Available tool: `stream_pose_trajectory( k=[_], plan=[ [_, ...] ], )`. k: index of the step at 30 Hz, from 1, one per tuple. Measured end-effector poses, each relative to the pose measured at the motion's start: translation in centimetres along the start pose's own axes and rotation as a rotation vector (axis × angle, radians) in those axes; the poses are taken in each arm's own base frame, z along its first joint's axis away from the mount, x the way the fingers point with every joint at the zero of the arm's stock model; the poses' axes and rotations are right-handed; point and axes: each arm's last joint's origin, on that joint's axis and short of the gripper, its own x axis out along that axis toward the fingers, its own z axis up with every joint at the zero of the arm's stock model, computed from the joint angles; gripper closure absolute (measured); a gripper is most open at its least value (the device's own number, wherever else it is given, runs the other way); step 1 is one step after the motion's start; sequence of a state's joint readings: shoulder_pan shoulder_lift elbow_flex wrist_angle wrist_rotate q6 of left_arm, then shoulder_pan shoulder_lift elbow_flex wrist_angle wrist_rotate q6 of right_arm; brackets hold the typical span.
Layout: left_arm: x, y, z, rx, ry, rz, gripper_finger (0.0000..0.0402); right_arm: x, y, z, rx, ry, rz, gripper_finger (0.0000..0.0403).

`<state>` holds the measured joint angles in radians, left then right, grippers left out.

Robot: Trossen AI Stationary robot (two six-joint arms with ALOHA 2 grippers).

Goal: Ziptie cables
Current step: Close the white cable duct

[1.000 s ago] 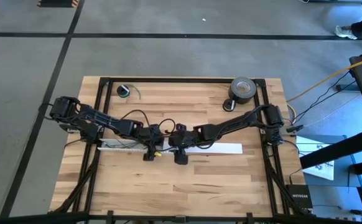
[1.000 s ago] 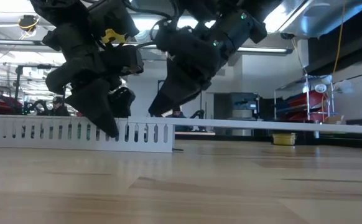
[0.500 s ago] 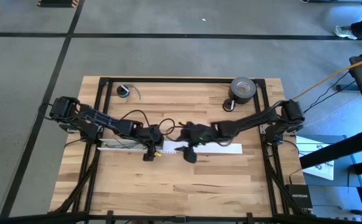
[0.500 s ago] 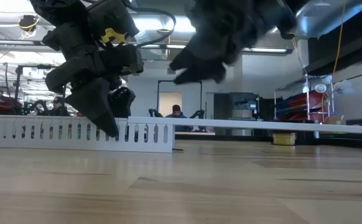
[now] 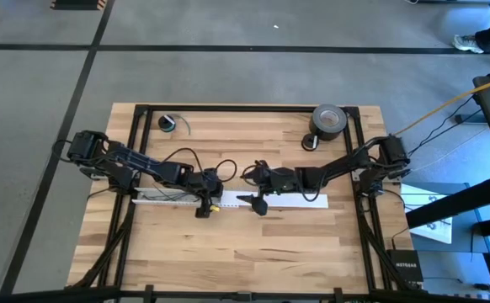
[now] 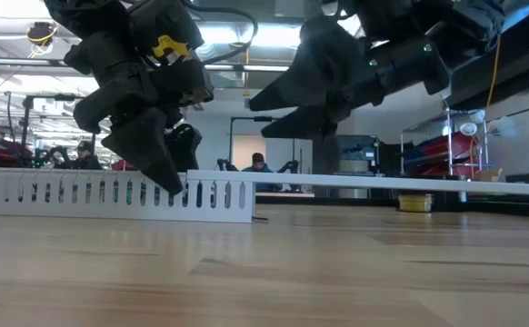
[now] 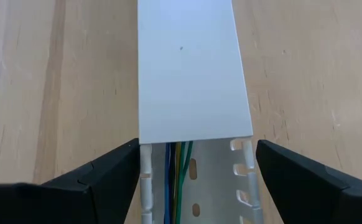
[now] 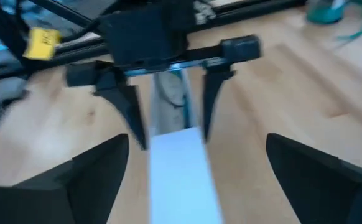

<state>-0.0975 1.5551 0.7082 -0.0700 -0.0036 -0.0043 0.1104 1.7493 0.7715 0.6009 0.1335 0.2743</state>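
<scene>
At frame centre, the slotted white duct [image 5: 178,196] holding the cables [image 7: 178,180] is straddled by the released left end effector [image 5: 201,204], while the released right end effector [image 5: 252,200] is held above the white cover [image 5: 291,199].

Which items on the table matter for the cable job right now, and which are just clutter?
In play: cables in the white slotted duct, its cover, left claw open astride it, right claw open above.
Lying about: grey tape roll, small wire coil. No zipties visible.
</scene>
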Motion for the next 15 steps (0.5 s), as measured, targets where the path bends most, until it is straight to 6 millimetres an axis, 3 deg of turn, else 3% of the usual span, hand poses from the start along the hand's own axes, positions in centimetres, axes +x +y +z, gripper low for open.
stream_pose_trajectory(
  k=[6, 15],
  plan=[
    [0.0, 0.0, 0.0, 0.001, 0.000, 0.000, 0.0103, 0.0, -0.2, 0.4, -0.037, -0.059, -0.098, 0.0046],
    [0.0, 0.0, 0.0, -0.015, 0.000, 0.000, 0.0103, 0.3, 0.1, -0.4, -0.073, 0.011, 0.021, 0.0048]
  ],
)
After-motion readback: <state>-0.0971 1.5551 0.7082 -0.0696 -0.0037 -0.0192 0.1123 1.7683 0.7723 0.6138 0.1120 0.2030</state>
